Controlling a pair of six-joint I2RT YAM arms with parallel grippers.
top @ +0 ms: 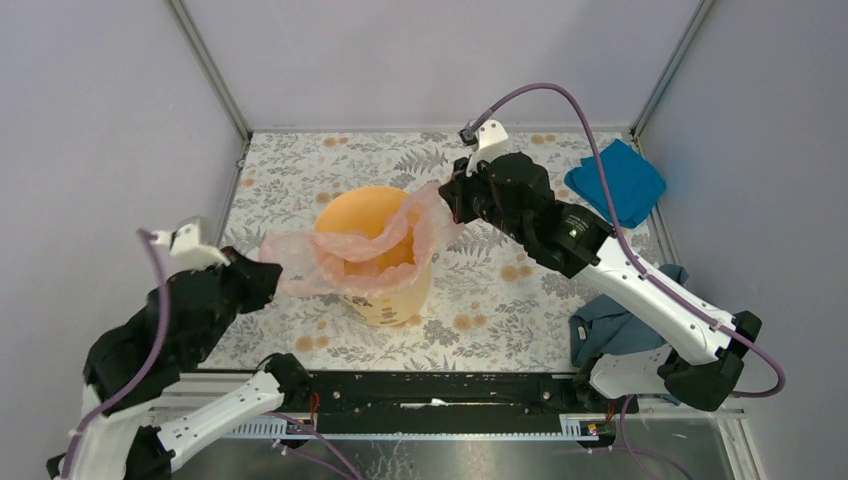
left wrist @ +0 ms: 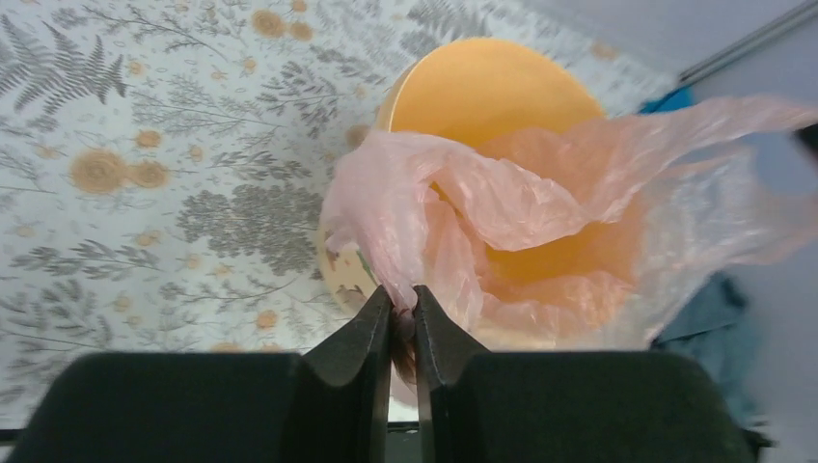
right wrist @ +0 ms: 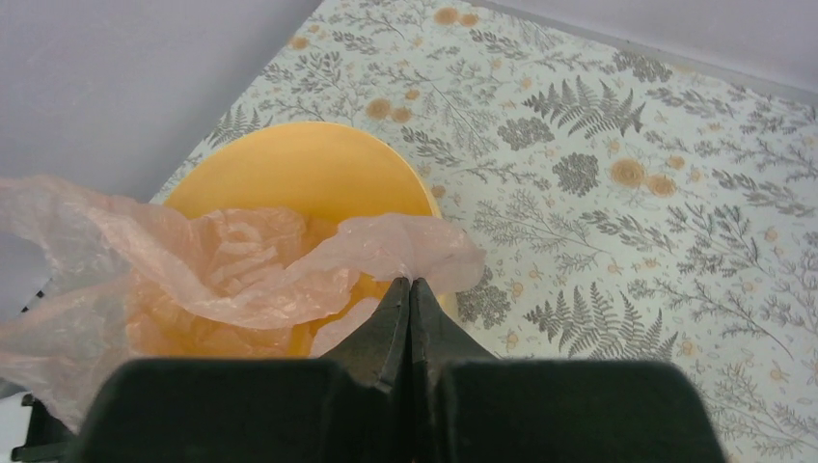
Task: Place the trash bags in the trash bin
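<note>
The trash bag (top: 345, 262) is being held spread over the mouth of the trash bin (top: 392, 300), which is standing upright near the middle of the table (top: 500, 310). Part of the film is sagging into the bin and part is hanging outside the rim on the left side. The left gripper (left wrist: 403, 301) is being held nearly closed, with only a narrow gap between the fingers, and a pinch of the film's edge is being gripped in that gap. The right gripper (right wrist: 410, 285) is being held fully closed on the opposite edge of the film, just beside the rim. Several faults are being risked from this state. The thin film is being tensioned between two small pinch points, so tearing, or slipping from a shallow pinch, is judged likely if the arms are being moved apart. The bin is judged to be light, so tipping or sliding is being risked if the film is being dragged sideways against the rim. If either edge is being released outside the rim, the bag is judged likely to hang over the wall rather than drop inside. The blue cloth (top: 615, 182) and the teal cloth (top: 612, 325) are lying well apart at the right and are not being endangered.
</note>
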